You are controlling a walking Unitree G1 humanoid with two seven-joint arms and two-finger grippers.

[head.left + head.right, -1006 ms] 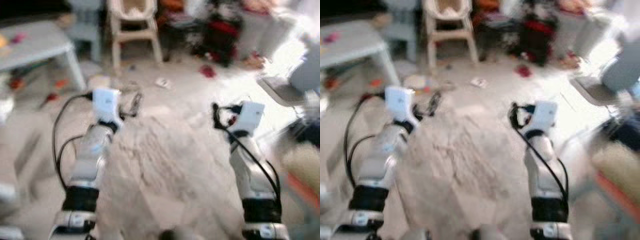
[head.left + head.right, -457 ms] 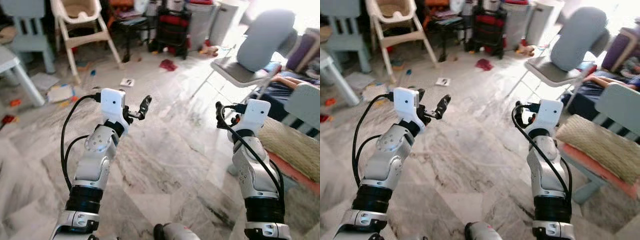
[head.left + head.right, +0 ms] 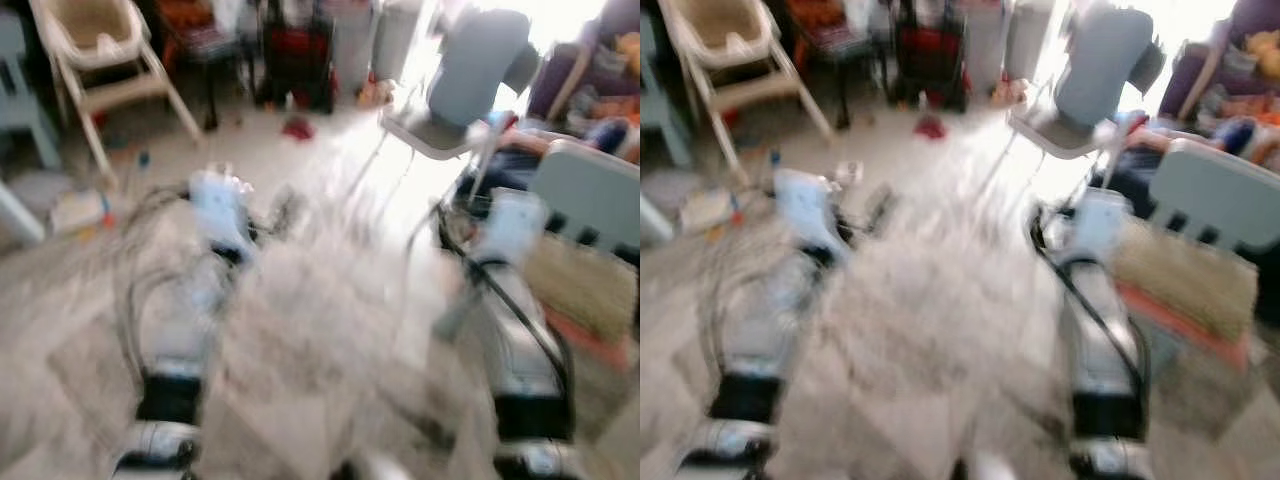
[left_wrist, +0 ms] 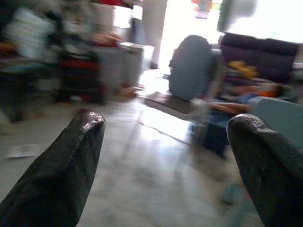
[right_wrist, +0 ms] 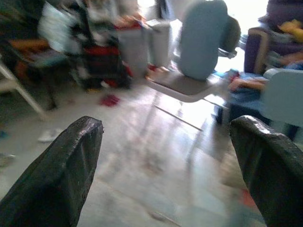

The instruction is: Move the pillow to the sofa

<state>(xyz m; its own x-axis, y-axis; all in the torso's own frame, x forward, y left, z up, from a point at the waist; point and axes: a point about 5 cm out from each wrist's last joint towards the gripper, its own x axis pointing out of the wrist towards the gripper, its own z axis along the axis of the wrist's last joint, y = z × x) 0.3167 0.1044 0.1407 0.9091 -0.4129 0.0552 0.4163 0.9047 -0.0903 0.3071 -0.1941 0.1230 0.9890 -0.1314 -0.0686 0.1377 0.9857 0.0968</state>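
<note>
Pillow, best guess the woven tan cushion (image 3: 1185, 277), sits on an orange pad on the pale blue chair (image 3: 1220, 205) at robot's right, just beside the right arm; blur makes it hard to be sure. Nothing holds it yet. Sofa (image 4: 265, 47) is dark purple, at the far side past the grey folding chair (image 3: 455, 85), with clutter on its seat

Change since half a second ago: whole view has slid and gone blurry, chair and cushion now sit further in and higher, so the camera is turning toward the right side; things themselves not moved. Means robot is squaring up to the cushion, grasp not started

Left end effector (image 4: 165, 156) fingers spread wide, nothing between them. Right end effector (image 5: 165, 161) same, wide apart and empty, pointing across the marble floor (image 3: 330, 330) at the grey chair

Room: open floor straight ahead. Edges to mind: blue chair back close on right, grey chair's thin legs between robot and sofa, high chair (image 3: 95, 55) and toy litter at far left
</note>
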